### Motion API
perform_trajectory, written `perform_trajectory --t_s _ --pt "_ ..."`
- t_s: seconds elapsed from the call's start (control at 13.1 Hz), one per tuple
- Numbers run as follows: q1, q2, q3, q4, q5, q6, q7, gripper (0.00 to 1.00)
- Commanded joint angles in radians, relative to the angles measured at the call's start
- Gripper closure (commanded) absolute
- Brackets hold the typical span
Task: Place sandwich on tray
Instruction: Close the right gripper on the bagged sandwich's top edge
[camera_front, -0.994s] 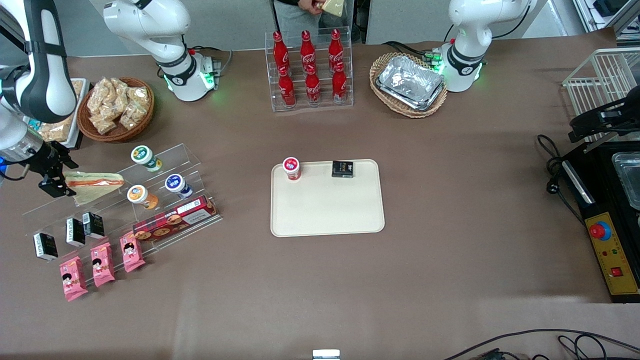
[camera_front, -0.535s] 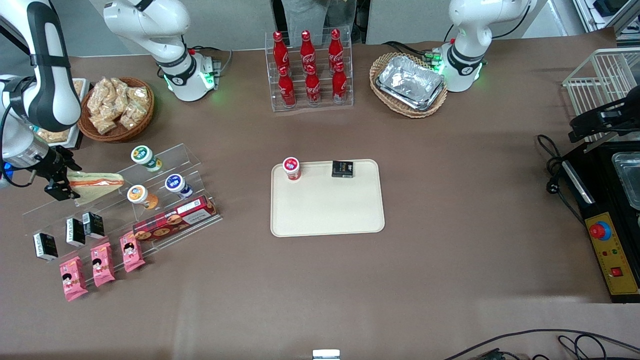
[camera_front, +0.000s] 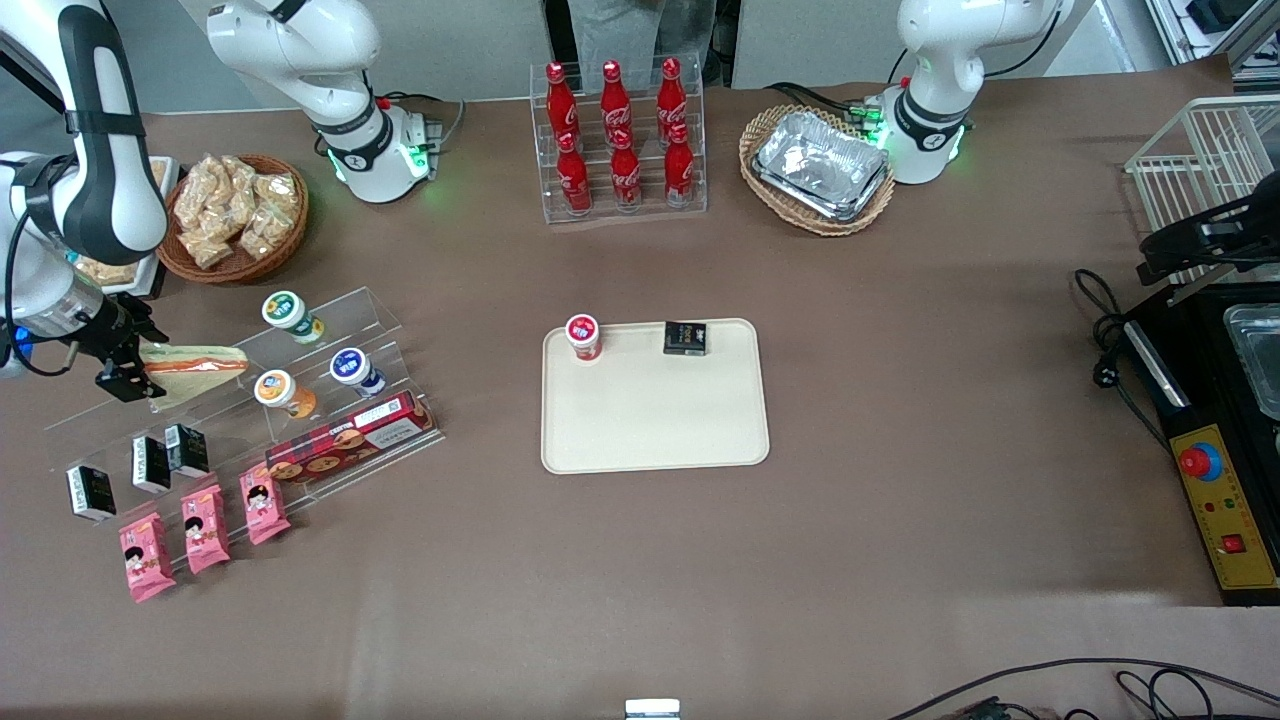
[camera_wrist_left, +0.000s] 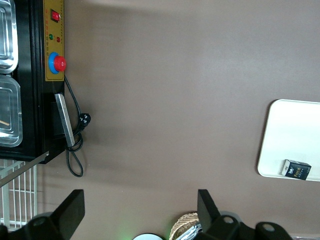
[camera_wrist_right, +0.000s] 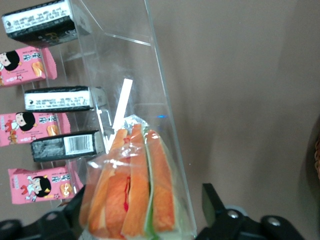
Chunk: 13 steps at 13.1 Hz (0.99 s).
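**Now: sandwich at the display rack**

Front view: the gripper (camera_front: 125, 362) sits at the sandwich's (camera_front: 190, 368) broad end, on the acrylic rack (camera_front: 240, 400) toward the working arm's end of the table, well apart from the tray (camera_front: 655, 420). Only the right wrist view shows the sandwich (camera_wrist_right: 132, 192) lying between the spread fingers (camera_wrist_right: 216, 205); contact cannot be told.

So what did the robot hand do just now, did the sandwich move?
The gripper came down a little closer over the sandwich. The sandwich has hardly budged; it still lies on the top step of the clear display stand. The fingers sit on either side of it, but it isn't lifted. The tray and the snacks stayed put.
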Motion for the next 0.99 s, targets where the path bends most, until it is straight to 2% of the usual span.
perform_trajectory --t_s 0.0,0.08,0.15,0.31,0.38,0.46,0.54,0.69,0.92 --pt "0.017 -0.004 0.003 -0.014 -0.010 0.013 0.025 0.28" --pt "0.017 -0.003 0.004 -0.014 -0.007 0.016 0.025 0.38" --pt "0.017 0.002 0.004 -0.014 0.024 0.018 0.025 0.53" --pt "0.020 0.000 0.004 -0.013 0.041 0.016 0.020 0.60" --pt "0.027 -0.003 0.004 -0.013 0.041 0.010 0.013 0.71" --pt "0.055 -0.004 0.004 -0.010 0.042 0.002 0.010 0.90" --pt "0.058 -0.006 0.004 -0.007 0.042 -0.008 0.010 0.93" --pt "0.058 -0.026 0.003 0.009 0.042 -0.016 0.007 0.93" --pt "0.058 -0.043 0.003 0.174 0.041 -0.265 -0.015 0.93"
